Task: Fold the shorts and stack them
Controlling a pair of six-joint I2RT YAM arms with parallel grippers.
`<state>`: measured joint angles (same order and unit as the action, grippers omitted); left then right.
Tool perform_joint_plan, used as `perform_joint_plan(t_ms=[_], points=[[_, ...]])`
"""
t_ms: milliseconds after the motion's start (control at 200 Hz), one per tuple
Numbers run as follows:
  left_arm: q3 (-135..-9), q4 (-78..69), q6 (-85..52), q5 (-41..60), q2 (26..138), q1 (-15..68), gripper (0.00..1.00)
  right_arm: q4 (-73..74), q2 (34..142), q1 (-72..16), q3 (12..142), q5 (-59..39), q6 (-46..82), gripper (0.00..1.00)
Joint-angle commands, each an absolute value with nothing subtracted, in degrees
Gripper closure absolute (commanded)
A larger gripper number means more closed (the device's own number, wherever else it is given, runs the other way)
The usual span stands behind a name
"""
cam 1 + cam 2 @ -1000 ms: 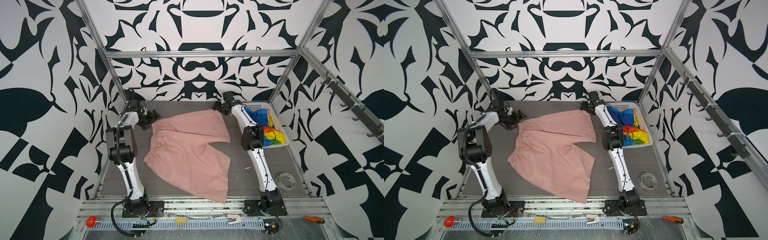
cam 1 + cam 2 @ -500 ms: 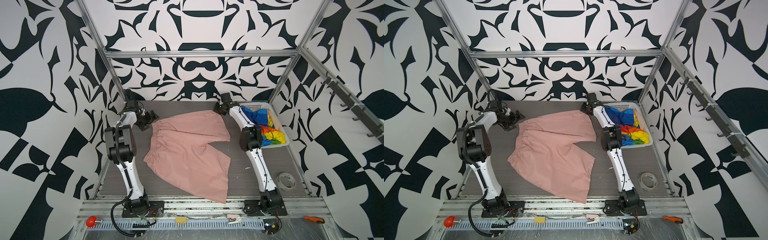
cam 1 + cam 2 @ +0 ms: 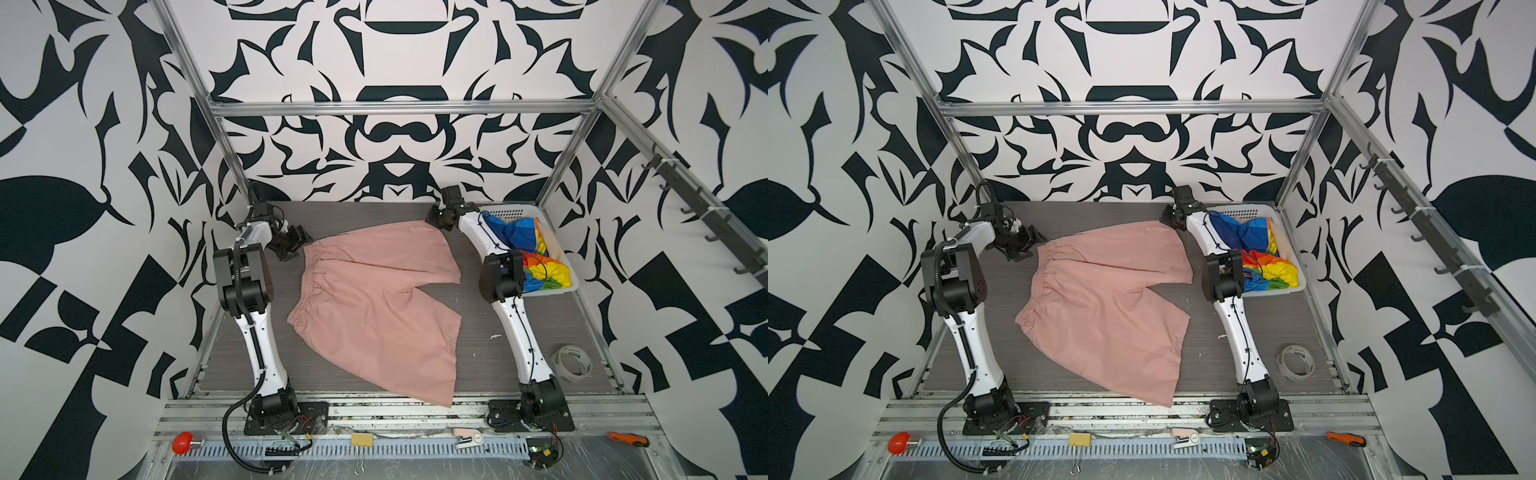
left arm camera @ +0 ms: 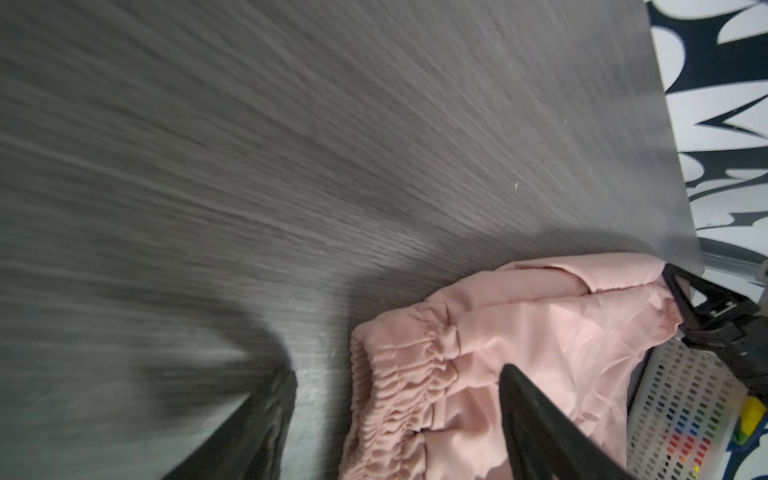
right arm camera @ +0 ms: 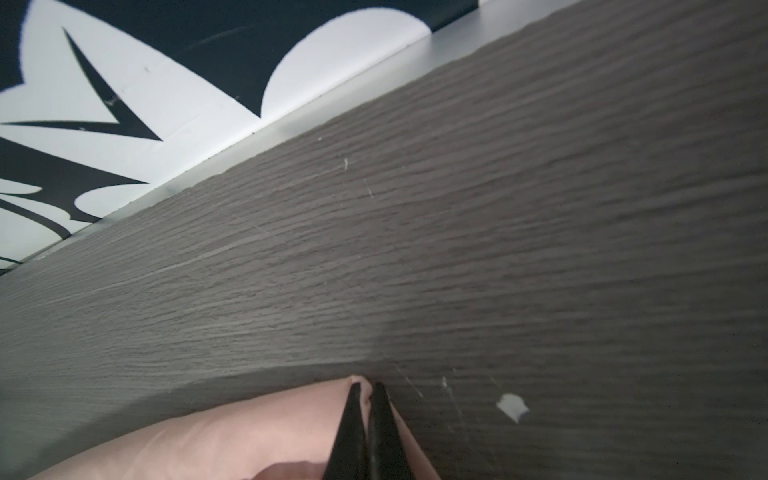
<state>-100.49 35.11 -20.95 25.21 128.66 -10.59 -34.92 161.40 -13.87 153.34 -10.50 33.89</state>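
Right wrist view: our right claw (image 5: 368, 401) just clenched on hem corner of salmon shorts (image 5: 232, 440), 1 o'clock on bench (image 5: 457, 249). Left claw (image 4: 397, 370) narrowing, not clamped, astride waistband corner at 10 o'clock. We judge fold lift near; rainbow shorts (image 3: 515, 232) wait in basket (image 3: 557, 290), 2 o'clock.

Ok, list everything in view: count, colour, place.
salmon-pink shorts: 1, pink, spread on grey table
basket: 1, white perforated, table's far right
rainbow-striped shorts: 1, multicolour, bunched in basket
tape roll: 1, whitish, table's near right
binder clip: 1, yellow, front rail
button: 1, red, front rail left
orange-handled tool: 1, orange, front rail right
left gripper: 1, black, open at the waistband corner
right gripper: 1, black, shut on salmon-pink shorts' far hem corner
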Motion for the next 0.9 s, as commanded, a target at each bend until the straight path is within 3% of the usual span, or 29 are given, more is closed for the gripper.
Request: perform_joint_plan(t_ms=[0,250,385,500,715,895], points=[[-101.52,36.61,-19.86,26.56,129.54,-10.08,0.25,-35.47,156.38,-14.05,153.29,-11.28,33.73,1.0],[-101.08,36.74,-19.58,23.99,130.77,-9.64,0.47,-34.89,155.89,-14.04,152.14,-12.3,34.28,1.0],[-101.72,36.67,-19.16,22.82,131.63,-9.42,0.51,-34.54,155.3,-13.97,151.68,-12.36,34.19,1.0],[-102.24,36.5,-19.13,21.88,132.58,-9.35,0.61,-34.28,155.13,-13.95,151.52,-12.74,34.36,1.0],[-102.13,34.99,-19.65,21.01,132.19,-8.95,1.0,-33.88,154.82,-13.98,151.43,-13.33,34.29,1.0],[-102.13,32.31,-21.22,21.99,130.56,-8.96,1.0,-33.74,154.56,-14.0,152.2,-13.95,33.93,1.0]])
